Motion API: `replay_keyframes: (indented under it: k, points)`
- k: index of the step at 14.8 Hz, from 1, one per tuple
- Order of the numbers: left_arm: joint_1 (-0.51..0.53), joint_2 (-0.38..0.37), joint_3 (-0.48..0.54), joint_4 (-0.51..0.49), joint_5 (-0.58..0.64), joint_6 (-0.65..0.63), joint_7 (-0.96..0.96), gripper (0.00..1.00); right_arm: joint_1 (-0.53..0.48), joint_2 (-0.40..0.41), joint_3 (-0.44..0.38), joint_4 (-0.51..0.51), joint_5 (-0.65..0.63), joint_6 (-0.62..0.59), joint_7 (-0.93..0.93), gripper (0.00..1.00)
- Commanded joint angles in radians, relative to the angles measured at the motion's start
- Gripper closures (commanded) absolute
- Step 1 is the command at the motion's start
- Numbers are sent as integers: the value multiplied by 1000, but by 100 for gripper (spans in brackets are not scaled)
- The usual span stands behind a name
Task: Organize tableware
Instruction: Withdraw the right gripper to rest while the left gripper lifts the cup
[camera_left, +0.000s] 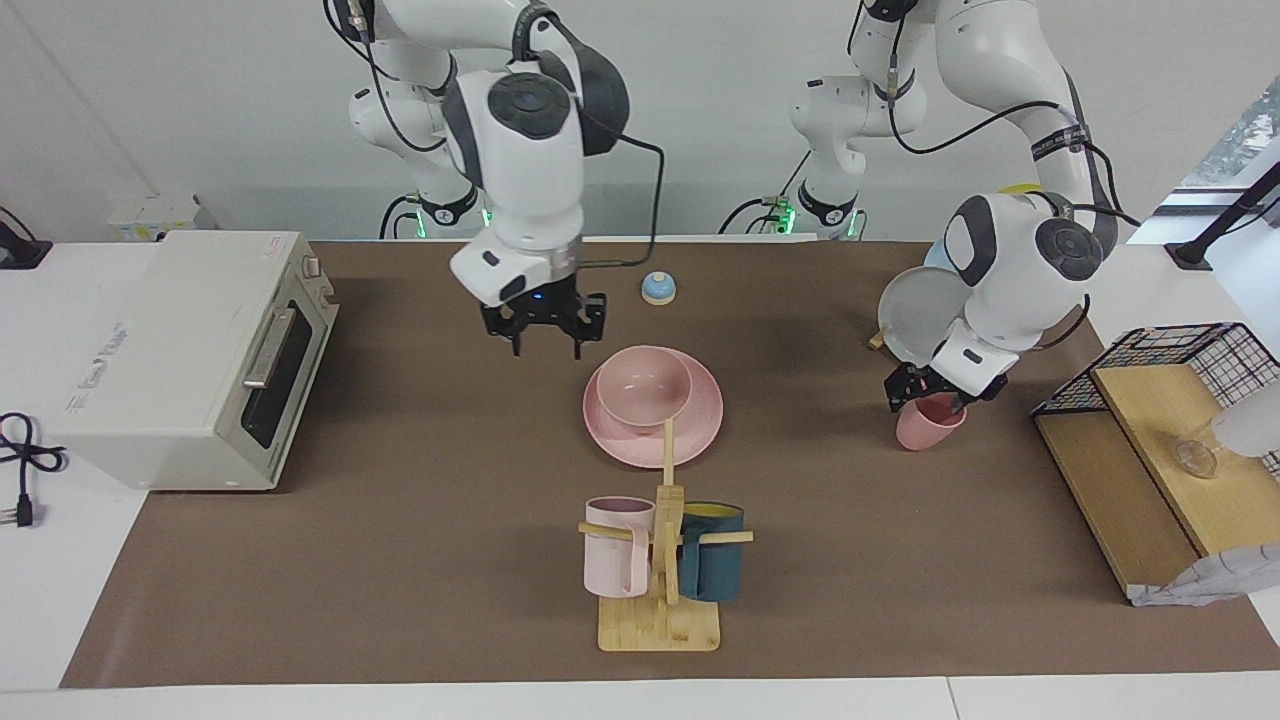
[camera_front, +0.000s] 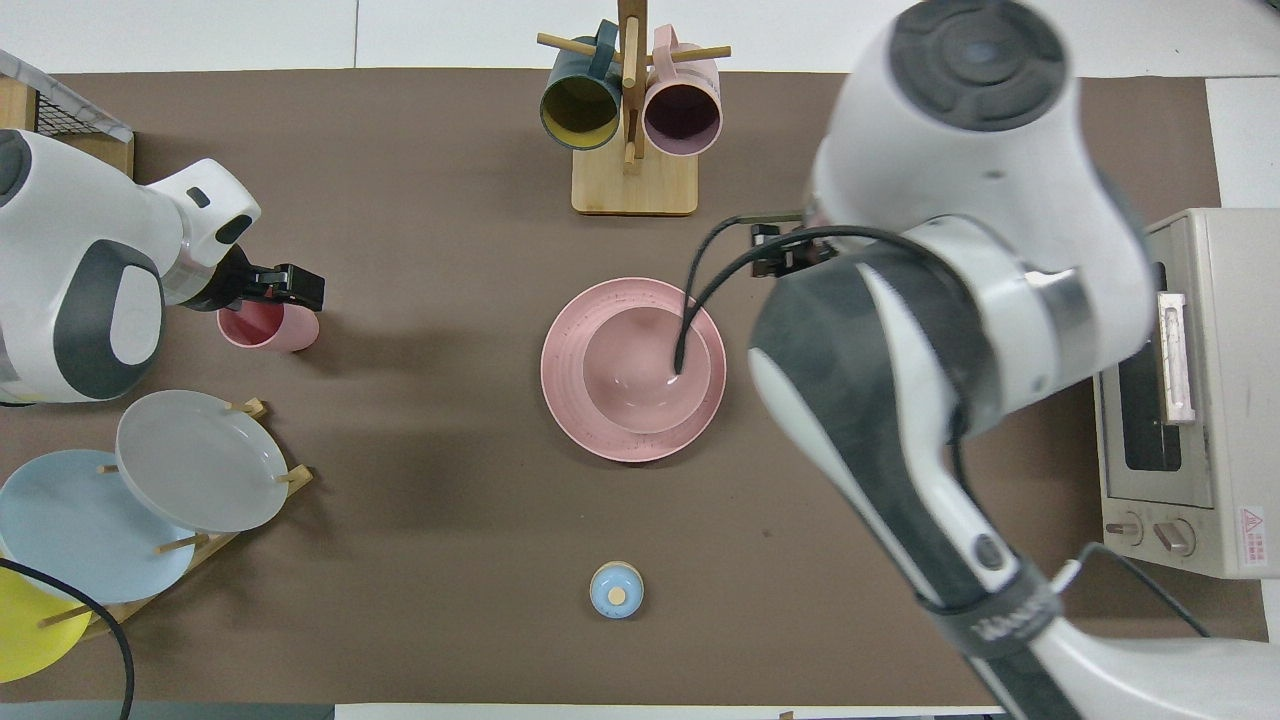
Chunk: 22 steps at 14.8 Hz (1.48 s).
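- Tableware is a matte pink set: wide flat round plate (camera_left: 652, 432) mid-table on the brown mat, smaller round bowl (camera_left: 645, 386) sitting in it, smooth inside, faint speckle on the plate rim.
- Small tapered handleless cup (camera_left: 929, 424) stands upright toward the left arm's end of the table, well apart from the plate and just beside the wooden rack of grey and blue plates (camera_front: 203, 474).
- Left gripper (camera_left: 925, 388) is down at the cup's rim, pointing nearly straight down; fingers look spread around the rim, though contact is hard to judge from here.
- Right gripper (camera_left: 544, 330) hangs over bare mat beside the plate, toward the right arm's end of the table, pointing down, jaws apart and holding nothing.
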Motion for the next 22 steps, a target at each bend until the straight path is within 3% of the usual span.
replay_keyframes:
  k: [1, 7, 9, 10, 11, 13, 15, 19, 22]
  points:
    - [-16, 2, 8, -18, 15, 34, 5, 1, -117, -93, 14, -29, 12, -81, -123, 3]
    - [-17, -1, 8, -52, 15, 46, 4, 3, -221, -147, 6, -69, 15, -148, -211, 0]
    - [-17, -4, 8, -57, 15, 46, 1, 14, -252, -208, -5, -130, 12, -140, -270, 0]
    - [-17, -4, 8, -57, 15, 43, -2, 28, -279, -216, -3, -147, 15, -137, -283, 0]
    - [-17, -4, 8, -57, 15, 43, -4, 49, -299, -233, -3, -170, 17, -137, -287, 0]
    - [-16, -6, 10, -60, 15, 42, -4, 98, -307, -286, -3, -229, 17, -138, -290, 0]
    - [-14, -6, 10, -60, 15, 42, -3, 100, -324, -299, -3, -246, 17, -38, -303, 0]
    - [-11, -3, 11, -38, 20, 30, -1, 100, -344, -314, 1, -255, 3, -57, -379, 0]
    - [-17, 0, 10, 99, 20, -112, -24, 100, -355, -308, 1, -249, 4, -66, -404, 0]
